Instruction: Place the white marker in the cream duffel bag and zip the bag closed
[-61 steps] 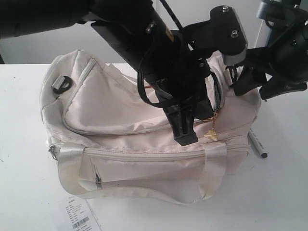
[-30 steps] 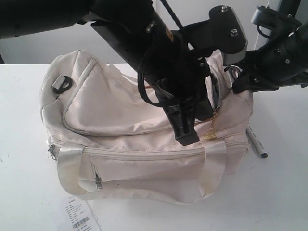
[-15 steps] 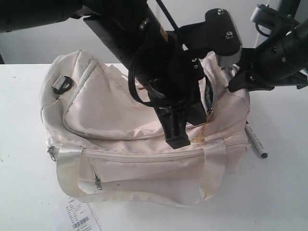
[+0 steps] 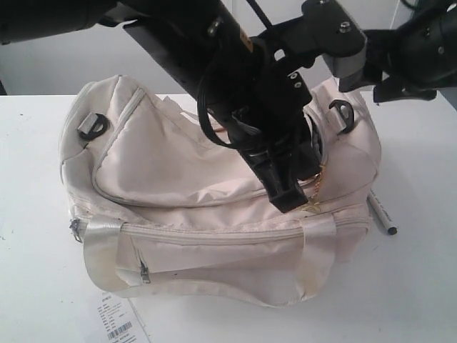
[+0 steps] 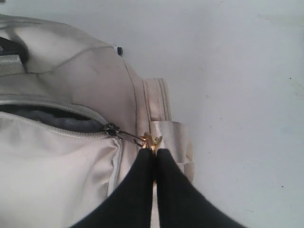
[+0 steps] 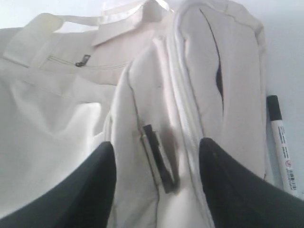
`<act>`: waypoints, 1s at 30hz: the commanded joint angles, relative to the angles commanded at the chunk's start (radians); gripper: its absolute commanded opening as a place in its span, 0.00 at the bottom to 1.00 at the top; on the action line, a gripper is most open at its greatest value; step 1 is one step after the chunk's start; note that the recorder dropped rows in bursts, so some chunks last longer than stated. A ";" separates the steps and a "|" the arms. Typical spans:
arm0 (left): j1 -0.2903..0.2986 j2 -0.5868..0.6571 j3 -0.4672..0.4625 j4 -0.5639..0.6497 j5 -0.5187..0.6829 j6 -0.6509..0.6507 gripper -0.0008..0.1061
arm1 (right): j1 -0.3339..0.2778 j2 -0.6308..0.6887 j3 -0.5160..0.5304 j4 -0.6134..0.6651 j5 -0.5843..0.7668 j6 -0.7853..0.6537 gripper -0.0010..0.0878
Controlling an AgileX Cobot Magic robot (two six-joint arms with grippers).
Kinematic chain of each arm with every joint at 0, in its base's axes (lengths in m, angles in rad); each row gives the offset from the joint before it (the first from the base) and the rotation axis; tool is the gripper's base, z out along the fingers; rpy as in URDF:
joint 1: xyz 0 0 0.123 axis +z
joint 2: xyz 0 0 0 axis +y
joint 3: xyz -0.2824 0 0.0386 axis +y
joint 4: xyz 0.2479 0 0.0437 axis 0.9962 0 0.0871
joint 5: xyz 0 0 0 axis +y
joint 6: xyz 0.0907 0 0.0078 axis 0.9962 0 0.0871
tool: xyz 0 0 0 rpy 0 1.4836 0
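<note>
Right hand newly up off cream duffel bag, spread open; left hand tight on zip pull; white marker outside.

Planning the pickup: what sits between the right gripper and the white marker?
In the right wrist view, the end of the cream duffel bag lies between the right gripper and the white marker.

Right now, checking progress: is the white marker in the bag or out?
Out: the white marker lies on the table beside the cream duffel bag.

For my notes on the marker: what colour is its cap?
Black. The cap of the white marker shows best in the right wrist view.
</note>
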 joint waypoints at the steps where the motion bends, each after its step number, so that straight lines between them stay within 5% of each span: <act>1: 0.000 0.000 0.000 0.000 -0.002 -0.002 0.01 | 0.000 -0.005 0.000 0.010 0.027 -0.021 0.59; 13: 0.000 0.000 0.000 0.000 -0.024 -0.083 0.01 | 0.009 -0.008 0.055 0.015 0.088 -0.099 0.59; 24: 0.000 0.000 0.000 0.000 -0.079 -0.334 0.01 | 0.091 -0.008 0.083 0.086 -0.027 -0.145 0.59; 30: 0.000 0.000 0.000 0.000 -0.083 -0.349 0.01 | 0.102 0.011 0.083 0.081 -0.056 -0.104 0.59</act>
